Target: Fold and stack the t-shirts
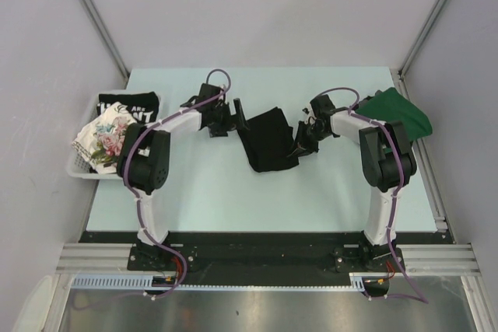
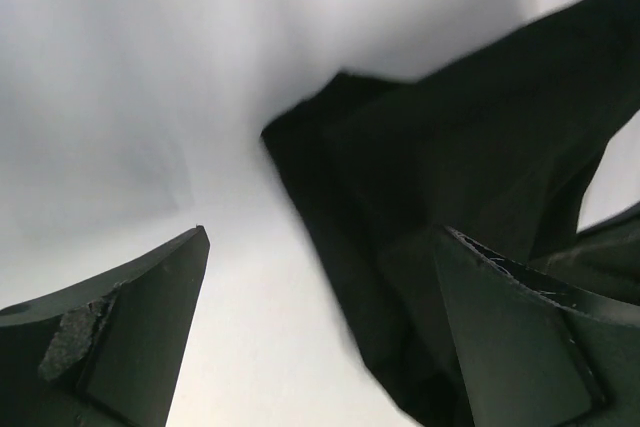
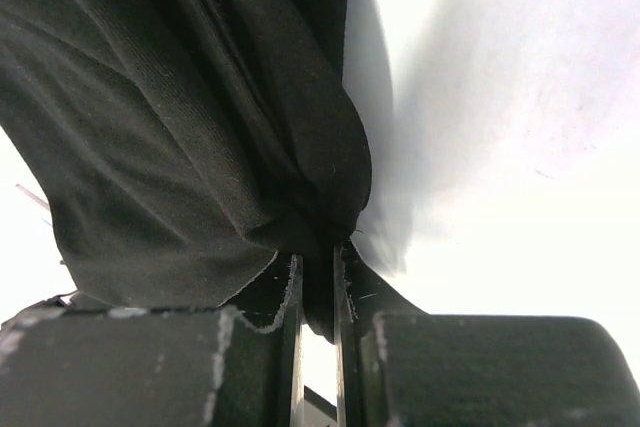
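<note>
A plain black t-shirt [image 1: 268, 141] lies bunched in the middle of the table. My right gripper [image 1: 301, 144] is at the shirt's right edge. In the right wrist view this gripper [image 3: 318, 265] is shut on a pinched fold of the black t-shirt [image 3: 180, 117]. My left gripper [image 1: 227, 120] stands open at the shirt's left edge. In the left wrist view the black t-shirt's edge shows between the fingers of that gripper [image 2: 322, 237], and the black t-shirt [image 2: 460, 157] lies beside the right finger. A dark green t-shirt [image 1: 403, 111] lies at the table's far right.
A white slatted basket [image 1: 82, 167] stands at the table's left edge. It holds a black t-shirt with white lettering [image 1: 129, 106] and a floral-print one [image 1: 104, 138]. Grey walls close in the table's back and sides.
</note>
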You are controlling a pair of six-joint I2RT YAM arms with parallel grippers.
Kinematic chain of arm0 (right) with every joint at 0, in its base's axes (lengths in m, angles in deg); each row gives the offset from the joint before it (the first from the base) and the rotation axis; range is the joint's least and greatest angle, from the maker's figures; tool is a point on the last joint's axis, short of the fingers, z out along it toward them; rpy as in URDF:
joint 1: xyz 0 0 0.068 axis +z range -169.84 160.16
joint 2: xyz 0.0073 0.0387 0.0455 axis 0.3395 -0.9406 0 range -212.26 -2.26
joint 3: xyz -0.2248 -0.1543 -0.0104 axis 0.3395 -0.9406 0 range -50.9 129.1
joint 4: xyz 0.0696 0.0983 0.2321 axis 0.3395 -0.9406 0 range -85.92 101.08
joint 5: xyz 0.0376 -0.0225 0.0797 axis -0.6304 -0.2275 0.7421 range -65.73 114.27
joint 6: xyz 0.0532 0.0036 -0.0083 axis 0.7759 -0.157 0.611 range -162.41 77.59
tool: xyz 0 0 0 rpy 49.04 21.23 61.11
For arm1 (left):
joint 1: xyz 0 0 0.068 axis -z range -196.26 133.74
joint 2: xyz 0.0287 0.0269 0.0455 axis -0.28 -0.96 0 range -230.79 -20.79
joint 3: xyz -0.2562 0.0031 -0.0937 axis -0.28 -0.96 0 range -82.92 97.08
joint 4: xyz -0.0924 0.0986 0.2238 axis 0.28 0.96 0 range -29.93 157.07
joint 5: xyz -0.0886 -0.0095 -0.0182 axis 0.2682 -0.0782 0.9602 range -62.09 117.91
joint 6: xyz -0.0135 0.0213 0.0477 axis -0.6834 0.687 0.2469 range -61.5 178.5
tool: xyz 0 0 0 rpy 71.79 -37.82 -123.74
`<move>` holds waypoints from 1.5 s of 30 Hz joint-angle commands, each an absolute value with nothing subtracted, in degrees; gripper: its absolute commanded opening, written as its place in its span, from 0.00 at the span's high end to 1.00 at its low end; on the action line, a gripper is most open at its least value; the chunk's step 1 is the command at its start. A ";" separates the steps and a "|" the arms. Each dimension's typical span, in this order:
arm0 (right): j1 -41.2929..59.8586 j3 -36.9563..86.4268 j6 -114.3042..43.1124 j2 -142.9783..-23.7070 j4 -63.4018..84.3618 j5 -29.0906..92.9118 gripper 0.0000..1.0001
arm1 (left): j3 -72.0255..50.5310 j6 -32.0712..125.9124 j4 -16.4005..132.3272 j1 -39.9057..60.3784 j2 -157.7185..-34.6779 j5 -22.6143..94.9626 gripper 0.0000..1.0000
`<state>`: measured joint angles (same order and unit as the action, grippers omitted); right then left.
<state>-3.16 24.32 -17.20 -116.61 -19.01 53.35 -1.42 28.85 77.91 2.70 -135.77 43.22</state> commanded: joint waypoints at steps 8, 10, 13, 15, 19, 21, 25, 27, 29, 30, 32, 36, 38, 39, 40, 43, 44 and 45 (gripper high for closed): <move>-3.67 24.07 -18.15 -113.62 -19.60 54.33 1.00 | -10.50 25.19 64.56 1.75 -128.27 47.33 0.01; -3.85 24.07 -18.42 -113.36 -20.21 54.33 1.00 | -9.62 25.01 63.32 1.67 -129.42 47.77 0.01; -3.93 24.07 -18.68 -112.92 -20.74 54.59 1.00 | -7.33 24.58 63.23 1.58 -132.49 48.21 0.01; -4.02 24.07 -18.85 -112.57 -21.09 54.42 1.00 | -6.28 24.14 63.49 1.58 -134.25 48.13 0.01; -4.37 24.07 -19.03 -111.77 -22.06 54.24 1.00 | -5.40 23.08 63.76 1.49 -136.45 48.30 0.00; -4.64 24.07 -19.03 -111.42 -22.23 54.33 1.00 | -4.69 23.08 64.46 1.49 -137.60 48.13 0.00; -4.99 24.07 -19.12 -111.07 -22.59 54.15 1.00 | -4.34 22.99 64.64 1.49 -138.83 48.65 0.01; -4.99 24.07 -19.12 -110.98 -22.85 54.24 1.00 | -4.08 22.73 64.37 1.49 -139.79 49.09 0.03; -4.99 24.07 -19.12 -110.89 -22.94 53.98 1.00 | -3.73 22.47 63.85 1.49 -140.93 50.32 0.11; -4.99 24.07 -19.12 -110.89 -23.03 54.06 1.00 | -3.64 21.86 63.50 1.49 -141.29 50.67 0.14; -4.99 24.07 -19.21 -110.81 -23.03 53.89 1.00 | -3.64 21.41 62.97 1.49 -142.08 51.38 0.18; -4.90 24.07 -18.77 -110.98 -22.85 54.06 1.00 | -3.90 21.15 63.23 1.58 -142.78 52.26 0.26; -4.73 24.07 -18.77 -111.07 -22.68 54.24 1.00 | -4.43 21.15 63.32 1.58 -142.87 52.43 0.32; -4.73 24.07 -18.68 -111.07 -22.59 54.33 1.00 | -4.52 21.23 63.23 1.67 -142.96 52.87 0.34; -4.64 24.07 -18.59 -111.16 -22.59 54.33 1.00 | -4.69 21.23 63.32 1.67 -143.05 53.05 0.37; -4.46 24.07 -18.51 -111.42 -22.32 54.42 1.00 | -5.48 20.97 63.32 1.67 -143.40 53.93 0.53; -4.38 24.07 -18.42 -111.60 -22.32 54.50 1.00 | -5.83 20.97 63.23 1.67 -143.31 54.10 0.60; -4.29 24.07 -18.50 -111.77 -22.32 54.50 1.00 | -6.01 20.88 63.06 1.67 -143.31 54.37 0.62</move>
<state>-4.64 24.21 -18.49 -113.77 -21.66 53.68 -4.72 21.03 62.50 1.80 -142.33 52.36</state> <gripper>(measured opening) 0.118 0.433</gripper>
